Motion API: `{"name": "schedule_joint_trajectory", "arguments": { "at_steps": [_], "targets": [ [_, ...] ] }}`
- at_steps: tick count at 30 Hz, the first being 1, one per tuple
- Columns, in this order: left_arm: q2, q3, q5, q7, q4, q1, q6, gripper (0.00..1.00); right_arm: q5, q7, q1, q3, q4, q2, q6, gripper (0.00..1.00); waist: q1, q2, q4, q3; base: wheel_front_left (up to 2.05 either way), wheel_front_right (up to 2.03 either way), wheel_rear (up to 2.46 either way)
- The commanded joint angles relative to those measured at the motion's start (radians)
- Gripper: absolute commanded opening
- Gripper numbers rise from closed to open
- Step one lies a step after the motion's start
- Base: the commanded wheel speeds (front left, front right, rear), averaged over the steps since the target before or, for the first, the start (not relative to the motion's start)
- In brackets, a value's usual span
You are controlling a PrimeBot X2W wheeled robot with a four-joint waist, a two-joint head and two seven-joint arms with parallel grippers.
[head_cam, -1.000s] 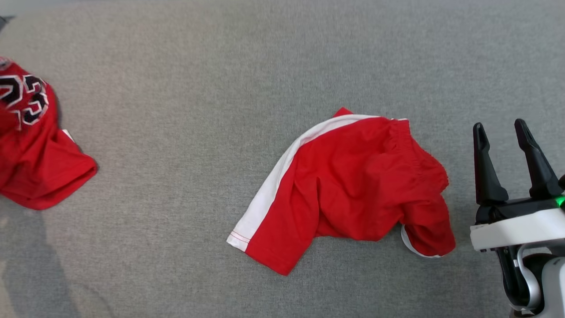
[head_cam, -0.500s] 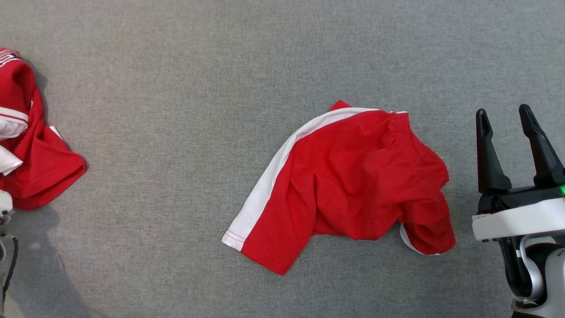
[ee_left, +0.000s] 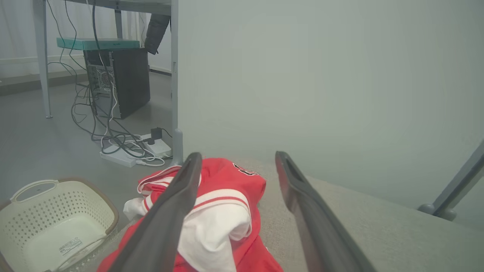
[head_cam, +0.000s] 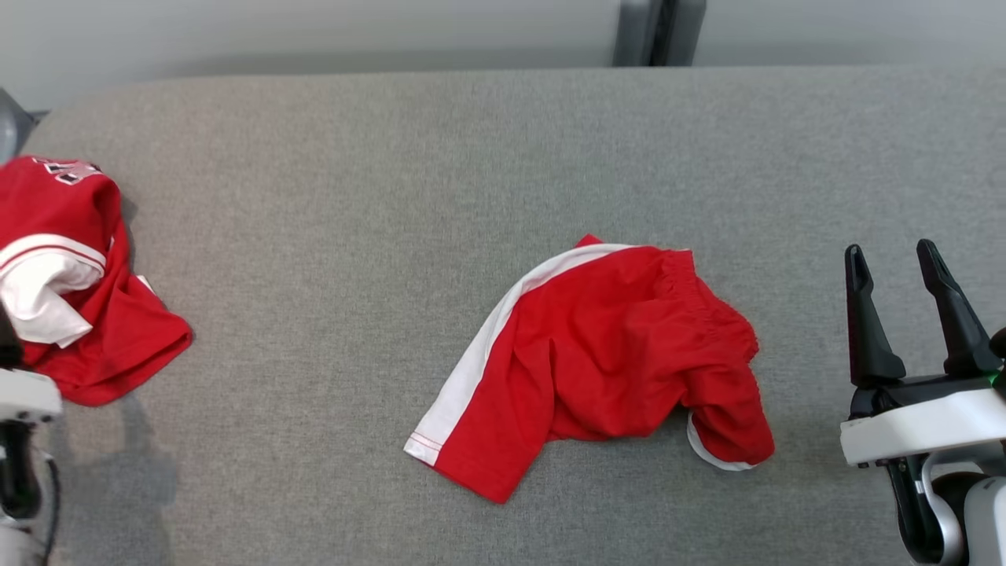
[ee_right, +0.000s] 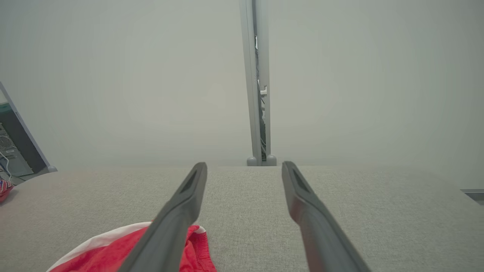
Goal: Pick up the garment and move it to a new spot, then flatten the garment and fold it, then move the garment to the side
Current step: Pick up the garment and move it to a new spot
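Garment (head_cam: 86,314): a crumpled heap at the far-left edge of the grey woven tabletop (head_cam: 354,181). A white sleeve is bunched on top of soft red knit, with striped trim showing. My left gripper (ee_left: 238,155) hangs over it, fingers spread, holding nothing. My right gripper (head_cam: 889,253) is likewise spread and empty, near the red shorts (head_cam: 613,354).

Risk: the heap sits close to the edge, above the perforated basket (ee_left: 56,206). A shallow pinch on the loose sleeve alone could drag it over.
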Motion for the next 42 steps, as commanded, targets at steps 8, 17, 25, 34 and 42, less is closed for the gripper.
{"name": "schedule_joint_trajectory", "arguments": {
  "at_steps": [8,17,25,34,42],
  "targets": [
    [-0.080,-0.065,0.082,0.062,-0.385,0.230,0.083,1.00,0.000,0.001,0.050,0.016,0.024,-0.004,0.000,1.00,0.0000,-0.0001,-0.041,-0.116,0.00,0.00,0.00],
    [-0.131,-0.180,0.147,0.192,-0.648,0.444,0.141,1.00,0.001,0.009,0.111,0.047,0.070,-0.004,0.000,1.00,0.0000,-0.0001,-0.092,-0.206,0.00,0.00,0.00],
    [-0.142,-0.225,0.169,0.249,-0.722,0.520,0.167,1.00,0.009,0.025,0.156,0.038,0.068,-0.004,0.000,1.00,0.0000,-0.0001,-0.113,-0.251,0.00,0.00,0.00],
    [-0.133,-0.250,0.178,0.273,-0.732,0.525,0.171,1.00,0.015,0.036,0.160,0.043,0.064,-0.004,0.000,1.00,0.0000,-0.0001,-0.114,-0.248,0.00,0.00,0.00],
    [-0.127,-0.252,0.175,0.268,-0.713,0.513,0.174,1.00,0.018,0.037,0.158,0.046,0.066,-0.004,0.000,1.00,0.0000,-0.0001,-0.106,-0.247,0.00,0.00,0.00]
  ]
}}
